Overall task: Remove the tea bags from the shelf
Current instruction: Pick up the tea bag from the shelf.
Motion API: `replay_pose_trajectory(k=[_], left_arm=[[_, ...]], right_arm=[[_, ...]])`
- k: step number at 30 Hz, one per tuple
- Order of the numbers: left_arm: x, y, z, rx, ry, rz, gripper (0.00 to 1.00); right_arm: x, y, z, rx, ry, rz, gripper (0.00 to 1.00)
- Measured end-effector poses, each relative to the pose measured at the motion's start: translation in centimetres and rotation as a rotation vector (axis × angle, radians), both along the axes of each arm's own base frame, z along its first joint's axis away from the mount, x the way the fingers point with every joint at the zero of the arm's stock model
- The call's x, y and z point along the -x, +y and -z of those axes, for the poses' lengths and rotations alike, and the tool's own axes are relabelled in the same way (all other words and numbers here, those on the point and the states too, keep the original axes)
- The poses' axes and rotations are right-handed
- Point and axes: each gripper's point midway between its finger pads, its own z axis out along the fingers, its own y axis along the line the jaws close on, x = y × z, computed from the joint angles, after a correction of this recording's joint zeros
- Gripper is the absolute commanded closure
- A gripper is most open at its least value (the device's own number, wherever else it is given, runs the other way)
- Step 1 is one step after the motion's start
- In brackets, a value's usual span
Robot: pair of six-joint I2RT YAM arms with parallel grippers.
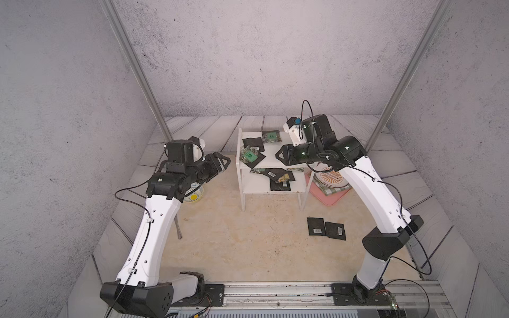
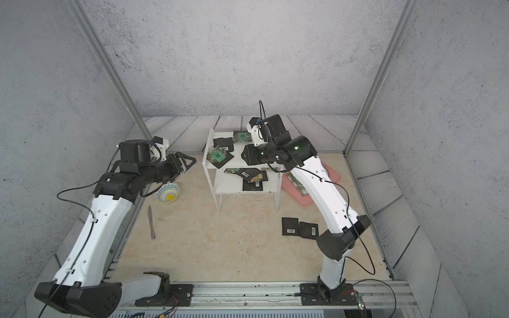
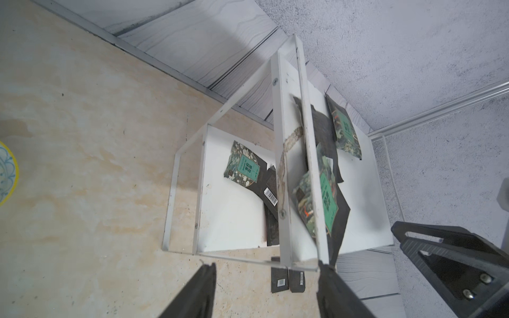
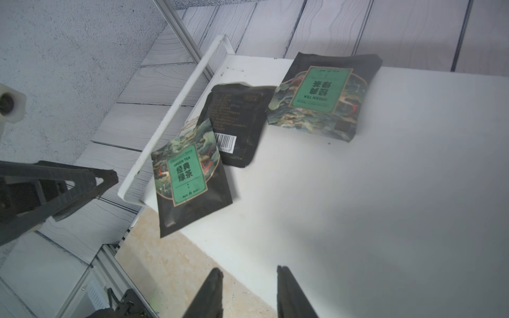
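At the centre of both top views, the small white two-tier shelf with thin legs is seen standing on the beige tabletop, and flat square dark tea bags with green labels are spread over both of its tiers. On the upper tier, four sachets are gathered toward the left side of the frame, one of them hanging over the front edge; on the lower tier, several overlapping sachets are shown, some with the barcode face up. Two further black sachets are laid barcode-up on the tabletop, at the lower right of the frame and well apart from the shelf. The black right gripper is held over the right part of the upper tier, just beside the green-labelled sachet at the front edge but apart from it; in the right wrist view its fingers are seen with a narrow gap and nothing between them, above the bare white board. The black left gripper is held just left of the shelf, near the upper tier's raised side edge; in the left wrist view its fingers are seen spread wide and empty. A patterned bowl and a knife are seen at the left of the frame, a pink tray at the right behind the right arm.
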Motion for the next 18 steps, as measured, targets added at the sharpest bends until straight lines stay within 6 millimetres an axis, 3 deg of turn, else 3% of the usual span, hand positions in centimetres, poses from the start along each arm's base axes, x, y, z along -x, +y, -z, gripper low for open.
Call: replay_pose_trajectory(k=[10,18], left_arm=[[-2.8,-1.2,-0.1,0.089,-0.011,0.045,0.41],[-3.7,-1.7,-0.3,0.125,-0.022,0.068,0.46]], right_arm=[[-1.8,3.2,2.2,-0.059,0.084,-0.034,0.72],[-1.8,5.2,2.2,-0.119,0.105,-0.067,0.74]])
